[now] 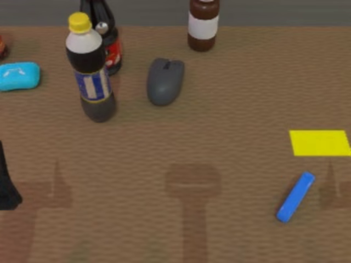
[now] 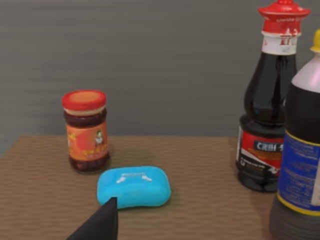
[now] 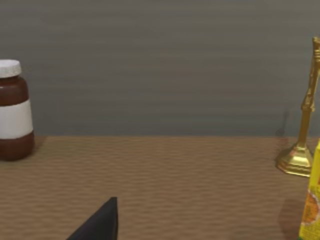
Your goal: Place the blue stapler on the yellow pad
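A: Where's the blue stapler [image 1: 295, 197]?

B: Lower right of the top view, lying slantwise, just below the yellow pad [image 1: 320, 142], not touching it.

A: And the grippers?

B: Can't tell whether either is open or closed. The left arm [image 1: 7, 183] sits at the left edge.

A: Best approach?

B: I'd use the right arm, turn the fingers across the narrow width, and grip mid-length.
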Robot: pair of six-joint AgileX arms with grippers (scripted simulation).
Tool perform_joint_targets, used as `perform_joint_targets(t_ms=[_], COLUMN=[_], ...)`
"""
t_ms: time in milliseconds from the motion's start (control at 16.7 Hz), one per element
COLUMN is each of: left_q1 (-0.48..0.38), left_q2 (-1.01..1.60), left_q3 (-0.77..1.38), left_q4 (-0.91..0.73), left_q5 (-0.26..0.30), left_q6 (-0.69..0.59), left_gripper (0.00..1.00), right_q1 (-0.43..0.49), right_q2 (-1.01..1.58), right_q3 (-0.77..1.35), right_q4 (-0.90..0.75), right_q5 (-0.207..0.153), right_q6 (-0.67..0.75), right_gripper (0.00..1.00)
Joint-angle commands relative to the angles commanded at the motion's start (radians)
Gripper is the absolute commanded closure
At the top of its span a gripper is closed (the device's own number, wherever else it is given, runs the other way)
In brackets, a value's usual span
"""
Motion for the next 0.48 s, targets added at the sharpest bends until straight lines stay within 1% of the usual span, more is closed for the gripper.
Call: perform_joint_targets(t_ms=[240, 480], left_q1=[0.000, 0.000], left_q2=[0.000, 0.000], left_q3=[0.000, 0.000], left_q4=[0.000, 0.000], left_q5=[0.000, 0.000], left_q6=[0.000, 0.000], left_gripper=[0.00, 0.00], right_q1=[0.012, 0.071], right_q2=[0.032, 0.221], right_q3=[0.030, 0.185], right_q4=[-0.024, -0.152], right_q5=[-0.001, -0.002], right_q6=[0.026, 0.167], right_gripper=[0.00, 0.00])
